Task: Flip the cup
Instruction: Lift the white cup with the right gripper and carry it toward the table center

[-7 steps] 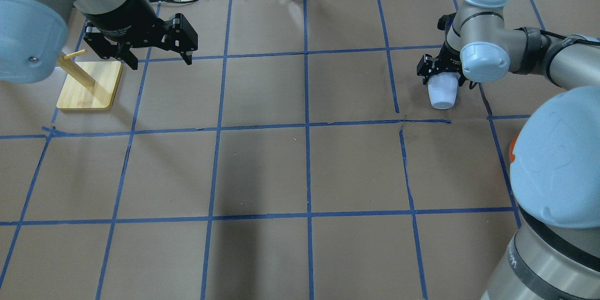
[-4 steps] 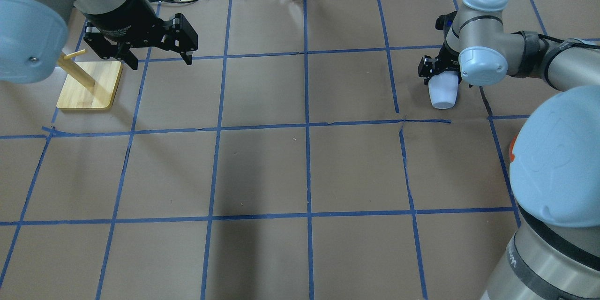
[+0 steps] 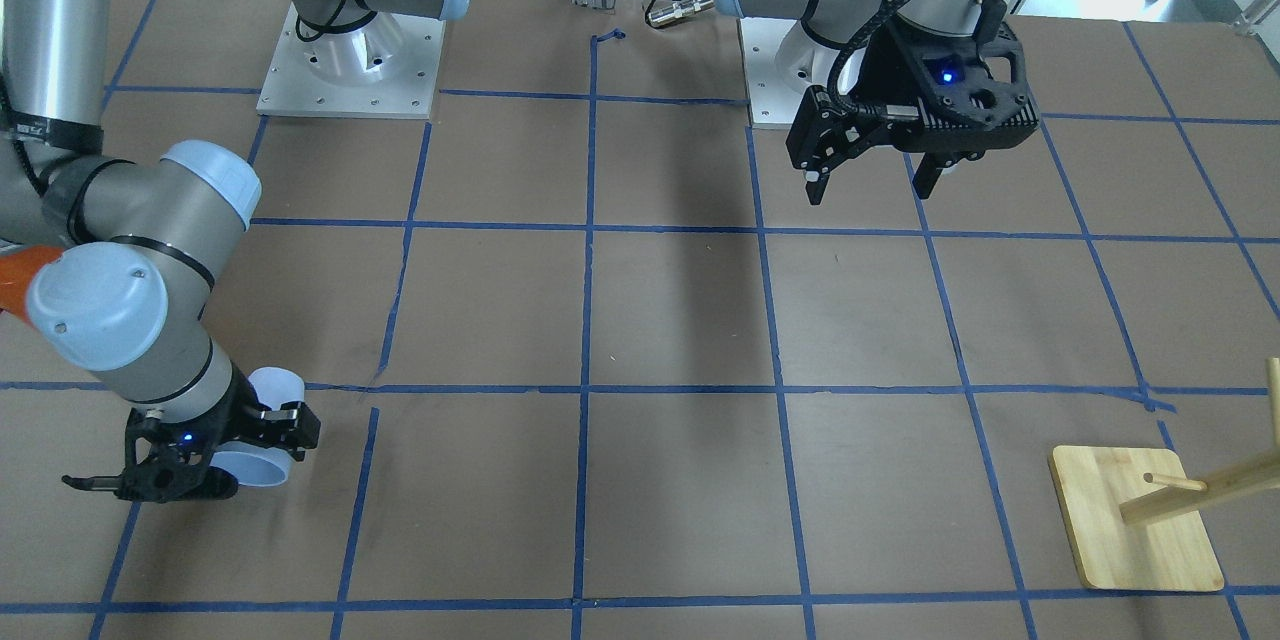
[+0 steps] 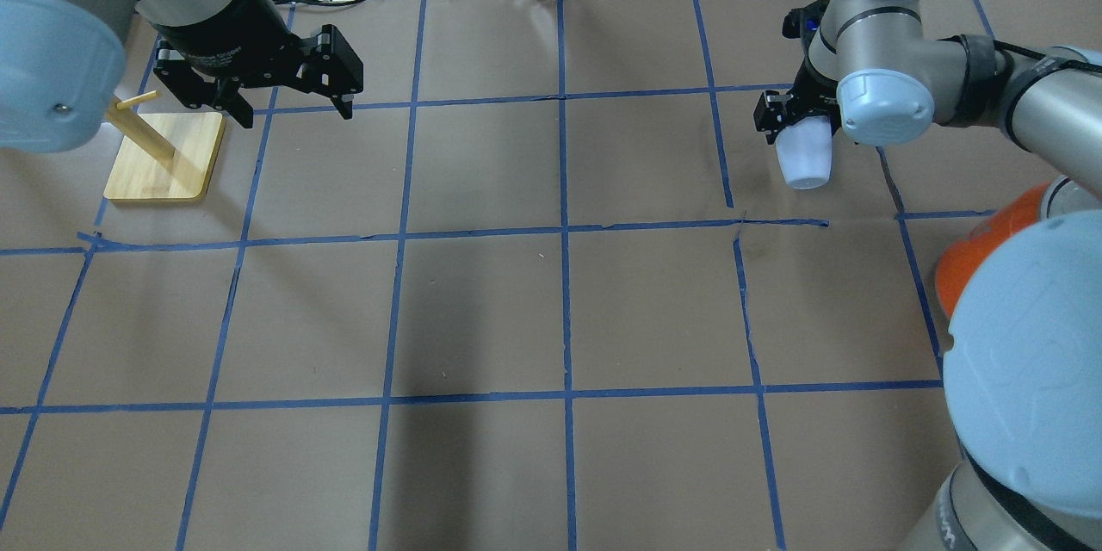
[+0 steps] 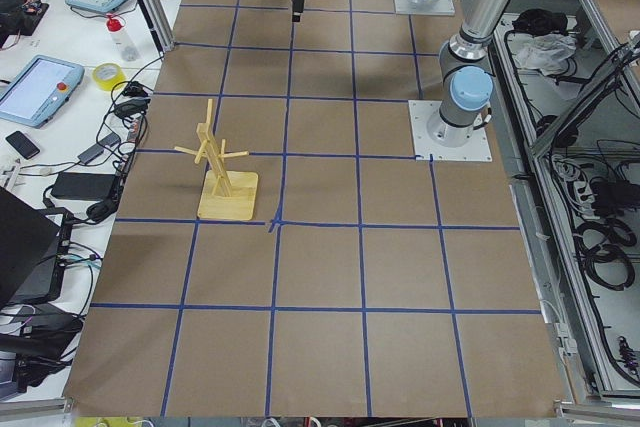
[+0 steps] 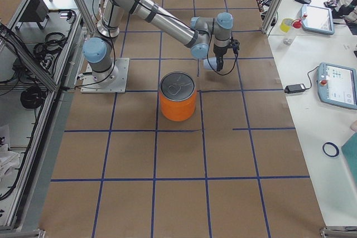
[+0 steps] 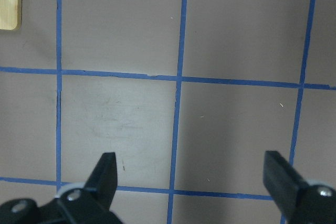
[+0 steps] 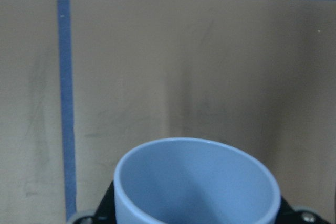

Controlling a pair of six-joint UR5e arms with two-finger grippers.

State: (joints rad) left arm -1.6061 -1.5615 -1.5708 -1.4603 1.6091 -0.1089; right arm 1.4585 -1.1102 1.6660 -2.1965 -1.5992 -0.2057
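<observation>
Papered table [image 4: 560,310]. Noted cup [image 4: 802,159] clamped in right gripper [image 4: 794,127], tilted, mouth toward wrist; left gripper [image 4: 291,112] wide, idle. Advise completing rotation before lowering, without slackening grip.

From over the robot's shoulders I see the worktop [image 4: 560,310]. At far left a peg stand [image 4: 164,157] sits on it, with the left gripper [image 4: 291,110] hanging just to its right. At far right the right gripper [image 4: 794,122] clasps the cup [image 4: 803,162]. A can [image 6: 178,96] stands nearer, at the right edge, apart from the cup.
</observation>
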